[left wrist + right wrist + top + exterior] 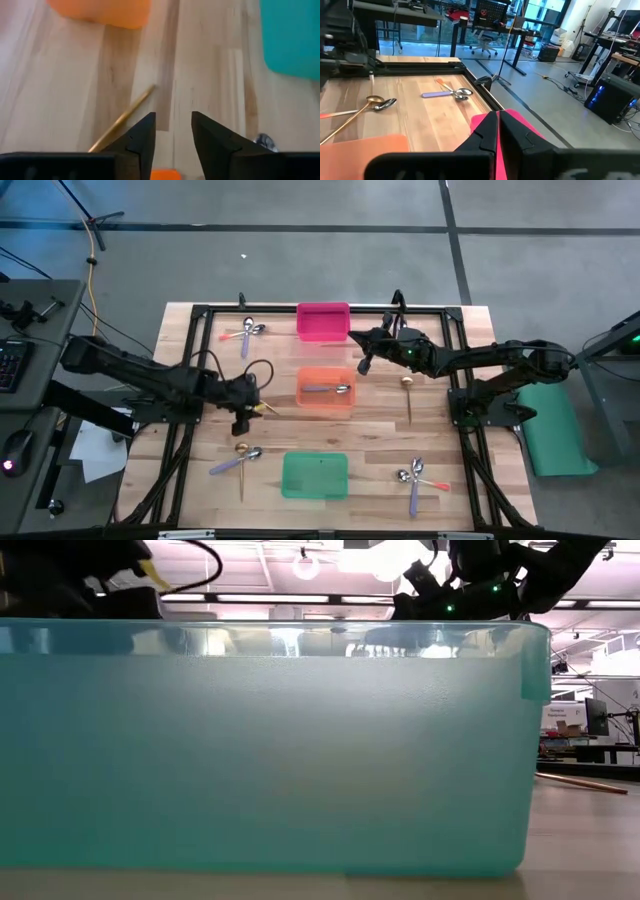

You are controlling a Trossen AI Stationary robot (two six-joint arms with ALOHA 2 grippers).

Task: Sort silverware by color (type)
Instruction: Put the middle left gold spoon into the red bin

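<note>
My left gripper (243, 418) is open between the orange bin (325, 388) and the table's left side. In its wrist view (173, 134) a gold spoon's handle (125, 119) slants past one finger's outer side; its gold tip (270, 409) pokes out toward the orange bin. My right gripper (361, 360) is shut and holds nothing, by the pink bin's (323, 321) right near corner. Other spoons lie in groups: far left (246, 332), near left (240, 457) and near right (418, 475). A gold one (408, 388) lies alone, and a purple-handled one (328, 389) is in the orange bin. My left gripper: the gold spoon's handle (107, 134) runs beside the outer side of one finger (142, 137) and disappears behind the gripper's body. Nothing lies between the fingertips. Whether the gripper touches the spoon, I cannot tell.
The green bin (315, 475) stands near the table's near edge and fills the low view (270, 750). Black frame rails (190, 380) run along the table's left and right sides. Bare wood (380, 435) lies between the bins and the spoon groups.
</note>
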